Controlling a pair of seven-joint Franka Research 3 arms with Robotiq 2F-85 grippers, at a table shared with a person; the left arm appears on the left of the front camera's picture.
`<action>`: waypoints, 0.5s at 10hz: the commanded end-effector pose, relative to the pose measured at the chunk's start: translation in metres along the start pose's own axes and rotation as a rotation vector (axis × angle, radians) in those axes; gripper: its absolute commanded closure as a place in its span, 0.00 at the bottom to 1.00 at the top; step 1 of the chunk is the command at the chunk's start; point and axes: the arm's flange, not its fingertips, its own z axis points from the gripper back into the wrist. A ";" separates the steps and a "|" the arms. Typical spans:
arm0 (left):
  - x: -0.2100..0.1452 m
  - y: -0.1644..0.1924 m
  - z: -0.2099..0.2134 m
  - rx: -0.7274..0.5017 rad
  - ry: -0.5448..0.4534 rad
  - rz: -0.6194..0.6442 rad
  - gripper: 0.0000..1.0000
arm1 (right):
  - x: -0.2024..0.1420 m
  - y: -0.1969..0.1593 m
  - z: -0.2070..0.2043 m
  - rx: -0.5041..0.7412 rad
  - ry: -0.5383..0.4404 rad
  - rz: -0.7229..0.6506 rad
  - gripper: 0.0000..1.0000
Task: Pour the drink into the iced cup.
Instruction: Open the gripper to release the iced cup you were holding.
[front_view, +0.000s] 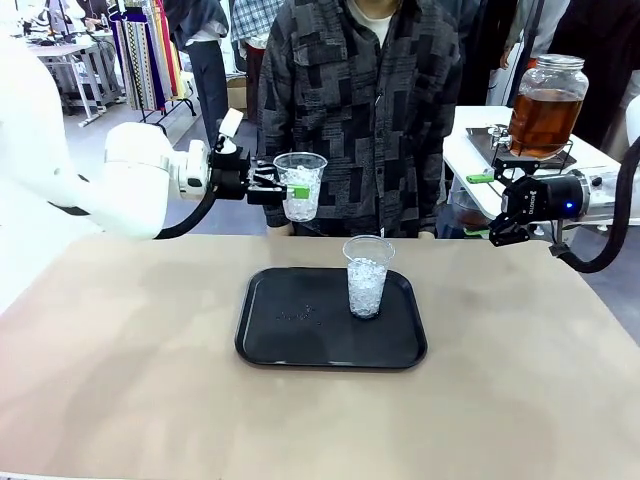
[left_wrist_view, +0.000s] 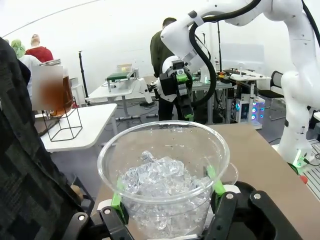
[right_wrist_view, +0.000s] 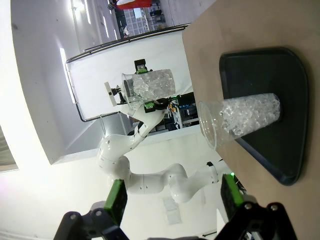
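My left gripper (front_view: 296, 189) is shut on a clear plastic cup of ice (front_view: 303, 168), holding it upright in the air beyond the table's far edge, in front of the person. In the left wrist view that iced cup (left_wrist_view: 163, 176) sits between the green pads (left_wrist_view: 117, 200). A second iced cup (front_view: 367, 277) stands upright on the black tray (front_view: 290, 335). The amber drink fills a glass jar with a metal lid (front_view: 545, 105) on a wire stand at the far right. My right gripper (front_view: 483, 205) hangs open below and left of the jar, apart from it.
A person in a dark patterned shirt (front_view: 365, 110) stands at the far side, right behind the held cup. The jar's stand rests on a white side table (front_view: 470, 145). The right wrist view has the tray (right_wrist_view: 270, 75) and standing cup (right_wrist_view: 245, 117) sideways.
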 end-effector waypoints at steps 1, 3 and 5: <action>0.001 -0.004 -0.002 -0.005 -0.004 -0.014 0.25 | 0.001 0.001 0.000 -0.002 -0.005 0.004 0.00; 0.001 -0.004 -0.002 -0.005 -0.004 -0.014 0.25 | 0.001 0.001 0.000 -0.002 -0.005 0.004 0.00; 0.001 -0.004 -0.002 -0.005 -0.004 -0.014 0.25 | 0.001 0.001 0.000 -0.002 -0.005 0.004 0.00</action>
